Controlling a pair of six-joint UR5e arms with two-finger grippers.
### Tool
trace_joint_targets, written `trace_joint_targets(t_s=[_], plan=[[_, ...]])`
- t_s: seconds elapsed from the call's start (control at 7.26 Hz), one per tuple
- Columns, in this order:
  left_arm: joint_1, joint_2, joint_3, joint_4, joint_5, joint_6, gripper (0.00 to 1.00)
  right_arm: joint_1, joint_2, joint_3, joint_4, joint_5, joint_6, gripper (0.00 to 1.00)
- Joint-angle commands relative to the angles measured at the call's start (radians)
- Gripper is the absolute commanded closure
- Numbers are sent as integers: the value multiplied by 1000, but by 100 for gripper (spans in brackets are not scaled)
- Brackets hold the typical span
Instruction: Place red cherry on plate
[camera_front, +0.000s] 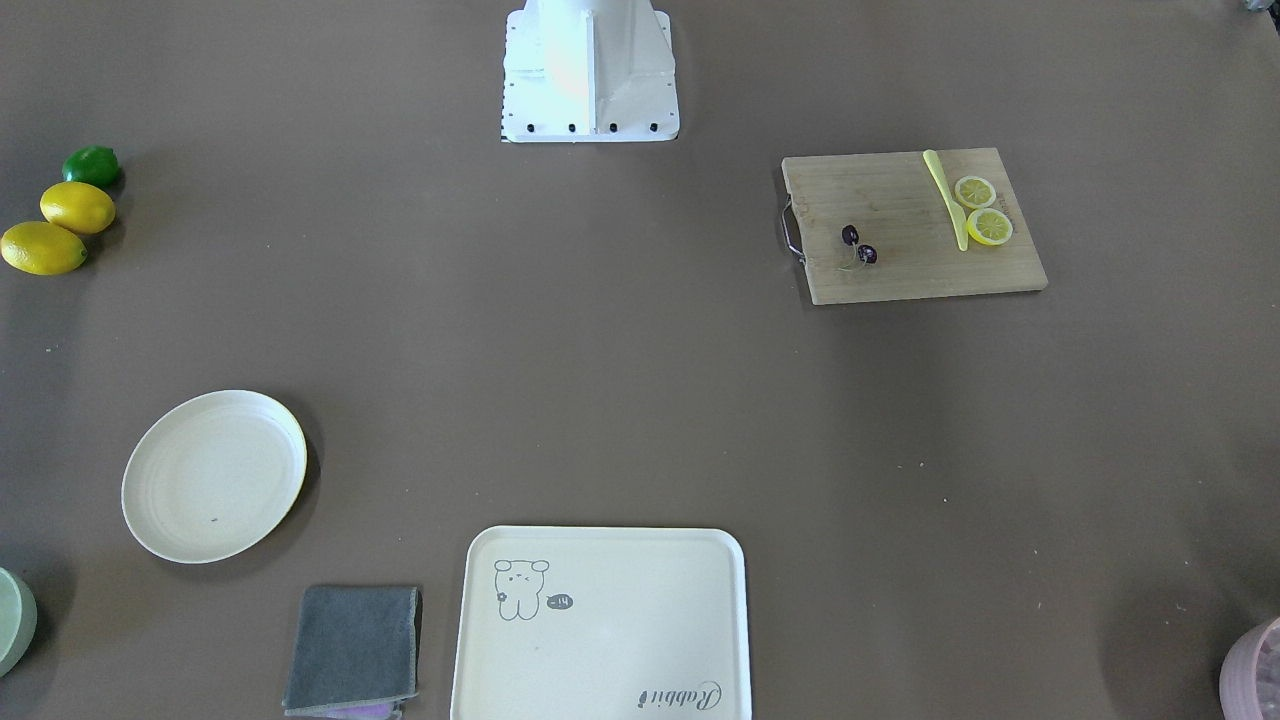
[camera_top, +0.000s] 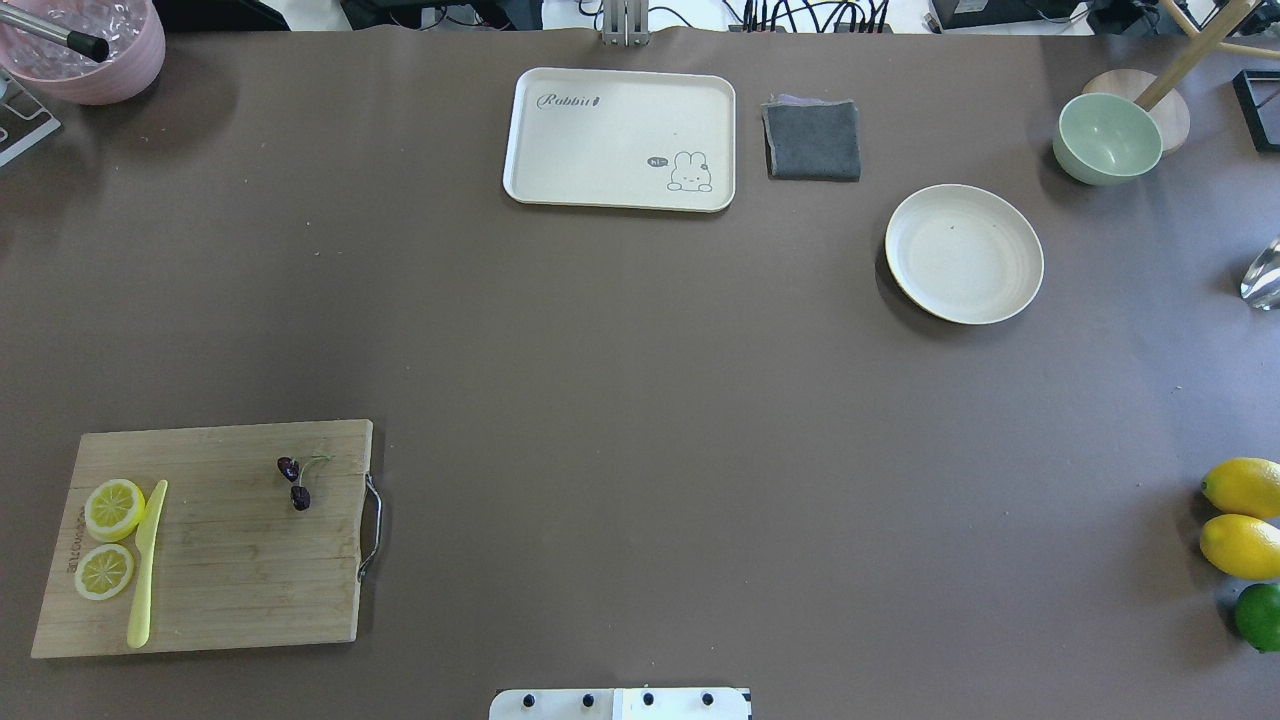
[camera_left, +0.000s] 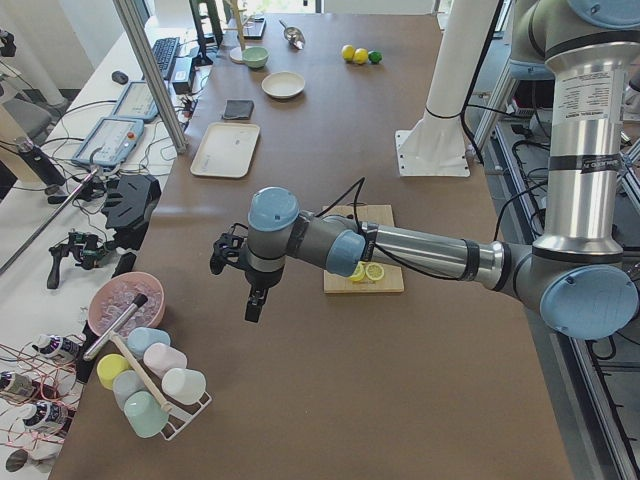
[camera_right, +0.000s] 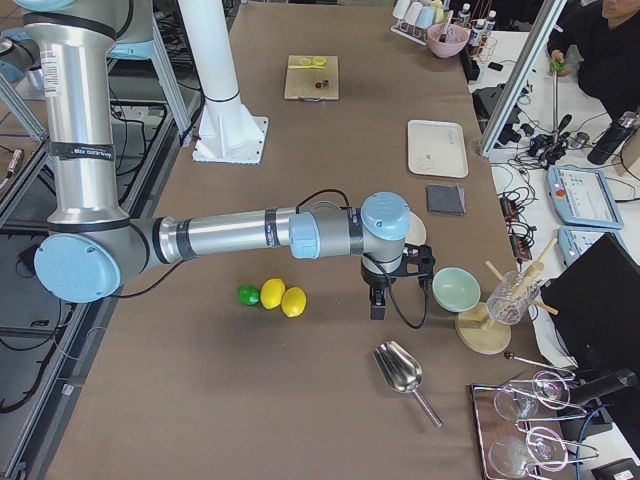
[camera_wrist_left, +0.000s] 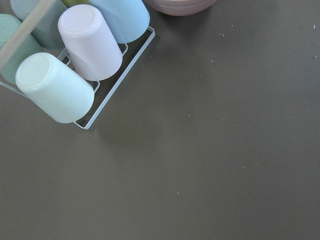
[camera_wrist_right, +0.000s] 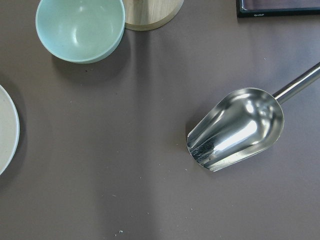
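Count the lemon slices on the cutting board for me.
2. One lemon slice lies at the cutting board's end opposite its handle, the other lemon slice next to it, both alongside the yellow knife. None looks hidden.

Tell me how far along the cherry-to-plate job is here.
Done: nothing. The red cherry lies on the cutting board and the plate is bare. In hand: no approach yet. The left gripper hangs near the cup rack and the right gripper near the green bowl, both far from the cherry. Remaining: reach, grasp, carry across, set down.
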Motion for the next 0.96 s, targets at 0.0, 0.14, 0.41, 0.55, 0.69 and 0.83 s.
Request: trace_joint_targets(t_s=[0.0, 0.14, 0.41, 0.55, 0.69, 0.83], plan=[[1, -3, 0, 0, 0, -2, 2, -2, 11, -6, -2, 0, 0, 0], [1, -4, 3, 0, 0, -2, 2, 0, 11, -7, -2, 0, 0, 0], [1, -3, 3, 2, 0, -3, 2, 0, 8, -10, -2, 0, 0, 0], [1, 2, 4, 2, 0, -6, 2, 0, 2, -11, 0, -2, 0, 0], [1, 3, 0, 2, -2, -6, 2, -2, 1, -10, -2, -2, 0, 0], [1, 5, 1, 2, -2, -6, 2, -2, -1, -11, 0, -6, -1, 0]])
